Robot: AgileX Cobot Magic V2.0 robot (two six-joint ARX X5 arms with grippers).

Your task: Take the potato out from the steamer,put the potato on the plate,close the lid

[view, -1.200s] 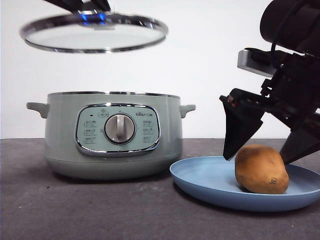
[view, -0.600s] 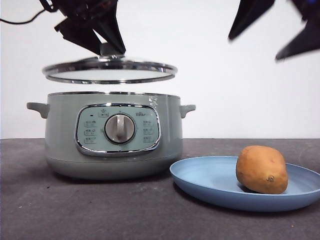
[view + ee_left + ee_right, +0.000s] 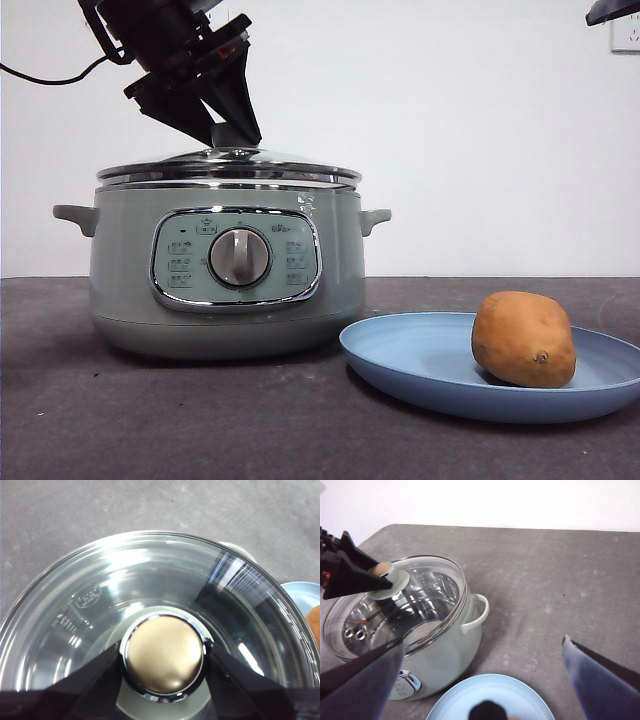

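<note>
The left tool (image 3: 232,132) grips the lid (image 3: 228,168) by its knob (image 3: 164,658), jaws closed against both sides, above the steamer (image 3: 225,268) at about 10 o'clock in the front view. The lid is still just above the rim, so the good move is to lower it until it sits level all round, then open the jaws and lift straight up without dragging it. Half a second ago the lid hung clear above the pot. At 4 o'clock the potato (image 3: 523,338) rests on the plate (image 3: 420,360) on the worktop (image 3: 150,420). The right tool (image 3: 480,675), jaws wide apart and empty, has risen to 1 o'clock.
</note>
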